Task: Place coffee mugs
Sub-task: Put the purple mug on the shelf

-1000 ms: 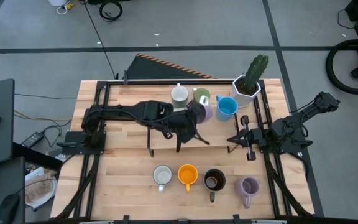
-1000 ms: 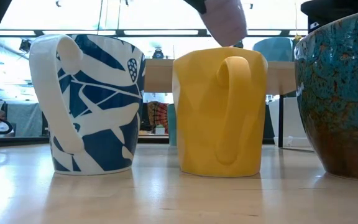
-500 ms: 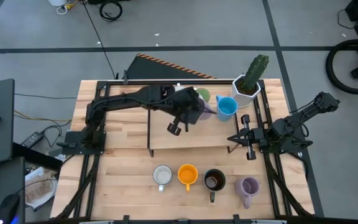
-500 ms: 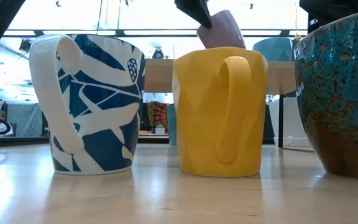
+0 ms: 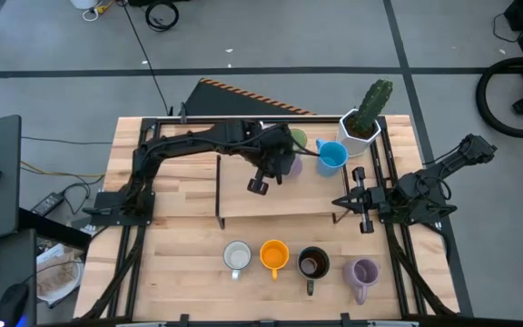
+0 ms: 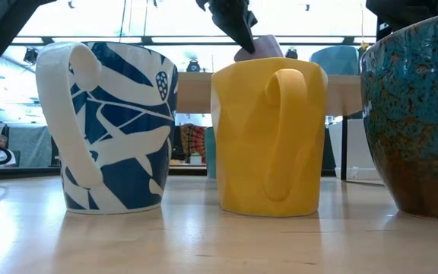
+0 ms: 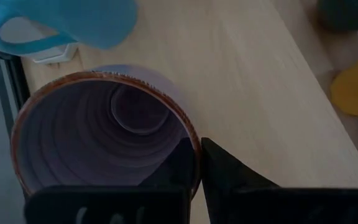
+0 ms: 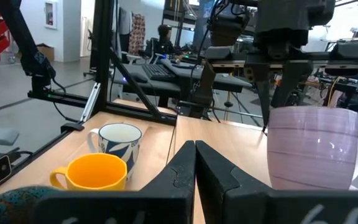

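Up back, left gripper (image 7: 197, 168) pinching purple mug (image 7: 104, 130) rim; blue mug (image 5: 331, 156), green mug (image 5: 297, 139), cactus pot (image 5: 361, 125) crowd it; right gripper (image 5: 351, 203) pressed together, idle.

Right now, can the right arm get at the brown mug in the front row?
Probably yes. The right gripper waits shut near the table's right edge, and the brown mug stands close by, with nothing between them. It must open first.

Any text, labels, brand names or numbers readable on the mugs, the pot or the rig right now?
None can be read.
White-and-blue mug: leaf pattern only, no words.
Orange mug, teal-speckled mug, lavender mug pinched by the left gripper: plain.
Cactus pot: no label visible.
Striped board behind the table: hazard stripes only.
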Motion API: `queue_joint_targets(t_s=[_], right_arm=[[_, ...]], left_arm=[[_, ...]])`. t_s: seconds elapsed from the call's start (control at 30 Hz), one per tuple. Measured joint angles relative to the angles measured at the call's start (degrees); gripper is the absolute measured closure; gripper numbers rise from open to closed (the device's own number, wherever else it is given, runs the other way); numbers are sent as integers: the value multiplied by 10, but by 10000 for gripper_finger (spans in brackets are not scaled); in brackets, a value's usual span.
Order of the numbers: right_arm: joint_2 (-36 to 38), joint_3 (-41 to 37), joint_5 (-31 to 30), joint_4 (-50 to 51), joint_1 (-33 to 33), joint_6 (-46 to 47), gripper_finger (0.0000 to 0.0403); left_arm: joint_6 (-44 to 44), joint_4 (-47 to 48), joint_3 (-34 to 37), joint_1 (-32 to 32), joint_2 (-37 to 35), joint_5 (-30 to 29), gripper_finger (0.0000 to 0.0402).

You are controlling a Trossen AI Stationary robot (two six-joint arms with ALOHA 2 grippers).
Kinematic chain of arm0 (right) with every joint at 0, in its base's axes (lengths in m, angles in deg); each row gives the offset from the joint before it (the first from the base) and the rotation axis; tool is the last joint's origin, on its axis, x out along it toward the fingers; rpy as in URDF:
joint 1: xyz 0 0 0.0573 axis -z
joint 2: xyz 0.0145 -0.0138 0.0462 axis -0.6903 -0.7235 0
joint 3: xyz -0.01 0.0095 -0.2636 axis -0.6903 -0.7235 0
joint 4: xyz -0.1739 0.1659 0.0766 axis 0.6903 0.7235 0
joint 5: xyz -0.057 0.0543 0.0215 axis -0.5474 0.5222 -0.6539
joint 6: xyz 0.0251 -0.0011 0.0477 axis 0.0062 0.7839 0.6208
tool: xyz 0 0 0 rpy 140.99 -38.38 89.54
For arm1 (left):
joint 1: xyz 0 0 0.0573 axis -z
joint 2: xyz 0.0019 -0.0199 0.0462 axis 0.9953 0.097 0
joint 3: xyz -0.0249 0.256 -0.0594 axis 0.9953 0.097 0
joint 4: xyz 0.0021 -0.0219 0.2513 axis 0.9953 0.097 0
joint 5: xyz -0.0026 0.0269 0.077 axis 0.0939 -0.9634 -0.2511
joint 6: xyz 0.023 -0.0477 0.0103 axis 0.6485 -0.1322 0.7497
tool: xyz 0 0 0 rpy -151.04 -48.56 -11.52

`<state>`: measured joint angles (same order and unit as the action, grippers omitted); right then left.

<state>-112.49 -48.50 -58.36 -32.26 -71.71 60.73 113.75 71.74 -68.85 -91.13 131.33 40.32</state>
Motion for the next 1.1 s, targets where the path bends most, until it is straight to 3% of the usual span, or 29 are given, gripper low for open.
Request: queue_joint_targets(t_s=[0.63, 1.1], right_arm=[[0, 0, 0, 0, 0, 0, 385], [0, 0, 0, 0, 0, 0, 385]], left_arm=[[22, -14, 0, 1, 2, 2, 374], [24, -34, 1, 2, 3, 3, 300]])
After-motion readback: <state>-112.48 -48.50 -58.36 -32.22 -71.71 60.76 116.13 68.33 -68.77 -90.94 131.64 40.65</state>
